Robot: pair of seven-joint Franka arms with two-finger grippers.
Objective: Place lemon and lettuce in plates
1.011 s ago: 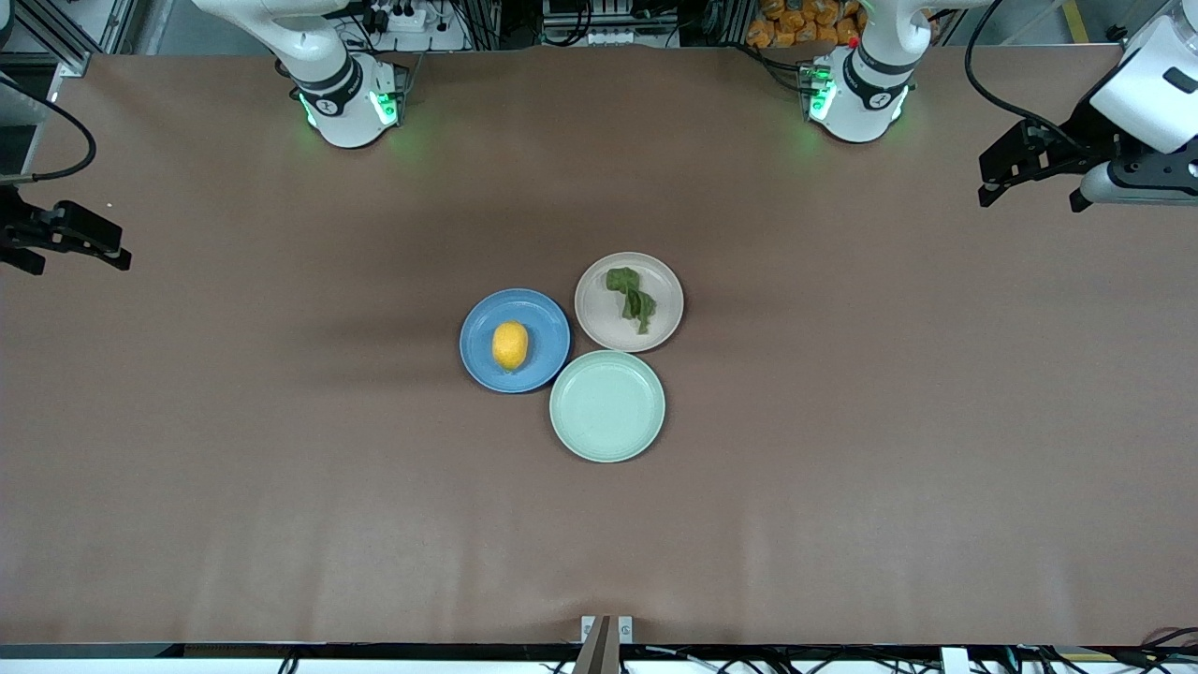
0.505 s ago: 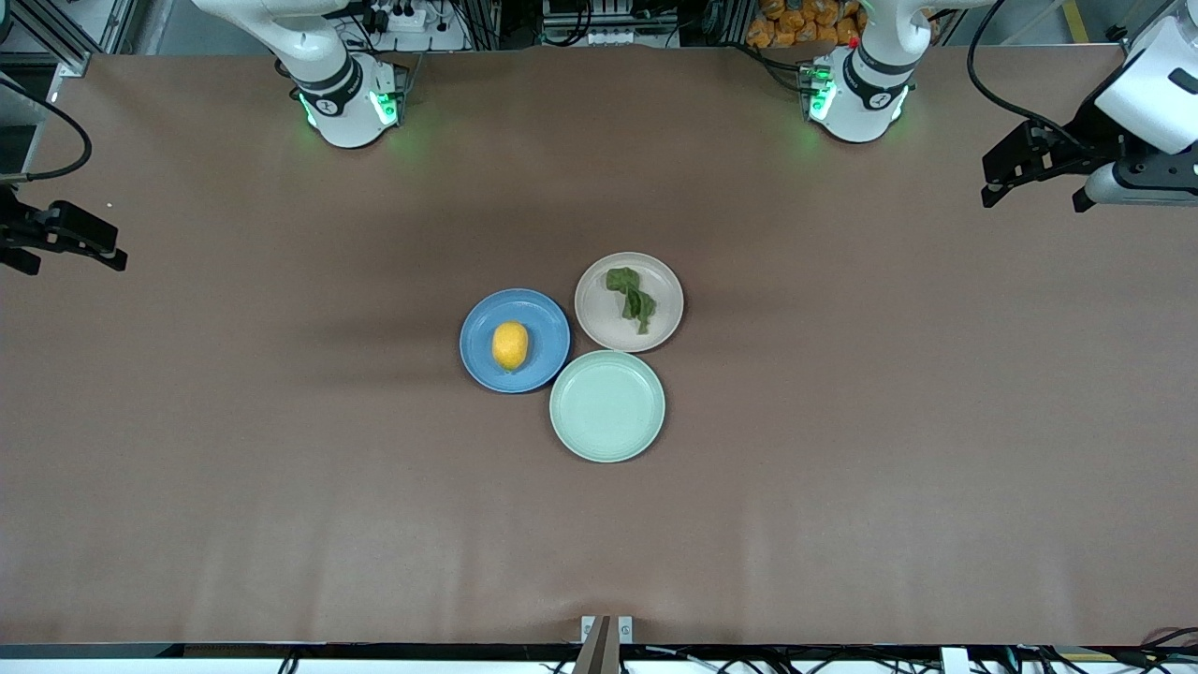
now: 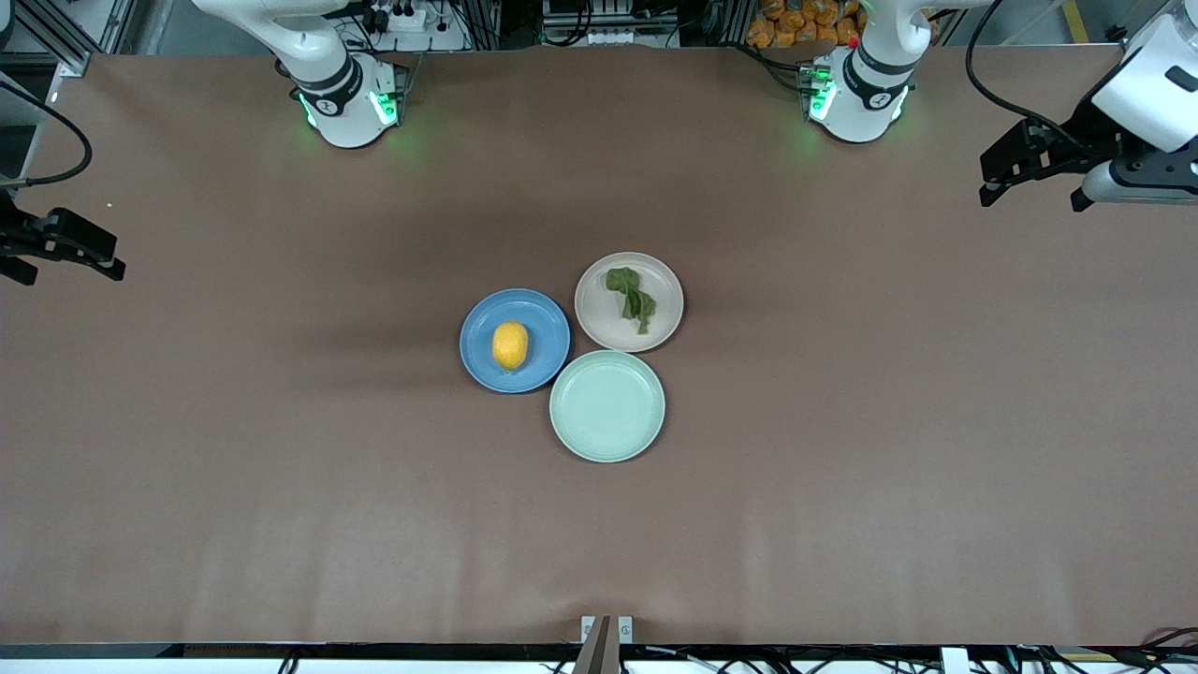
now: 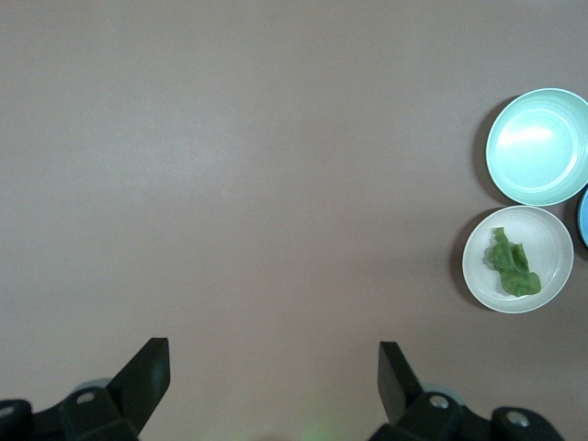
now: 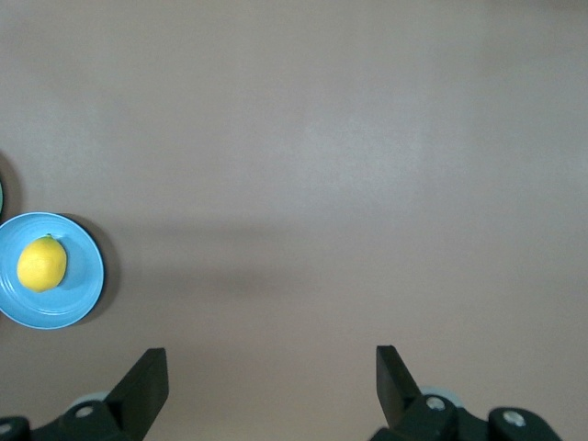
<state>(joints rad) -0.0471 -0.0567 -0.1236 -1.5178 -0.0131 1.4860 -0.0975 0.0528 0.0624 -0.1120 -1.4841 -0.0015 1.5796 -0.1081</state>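
Note:
The lemon point(image 3: 510, 344) lies in the blue plate point(image 3: 547, 323) at mid-table. The lettuce point(image 3: 633, 298) lies in the beige-pink plate point(image 3: 597, 314) beside it, toward the left arm's end. My left gripper point(image 3: 1006, 175) is open and empty, up in the air over the left arm's end of the table. My right gripper point(image 3: 70, 255) is open and empty over the right arm's end. The left wrist view shows its open gripper point(image 4: 273, 363), the lettuce point(image 4: 512, 262) and the beige-pink plate point(image 4: 554, 241). The right wrist view shows its open gripper point(image 5: 271, 367), the lemon point(image 5: 41, 264) and the blue plate point(image 5: 84, 276).
An empty mint-green plate point(image 3: 607, 405) touches both plates and lies nearer to the front camera; it also shows in the left wrist view point(image 4: 537, 147). The brown table point(image 3: 842, 468) is bare round the three plates.
My right gripper has barely shifted. My left gripper has barely shifted. The lemon, lettuce and plates have not moved.

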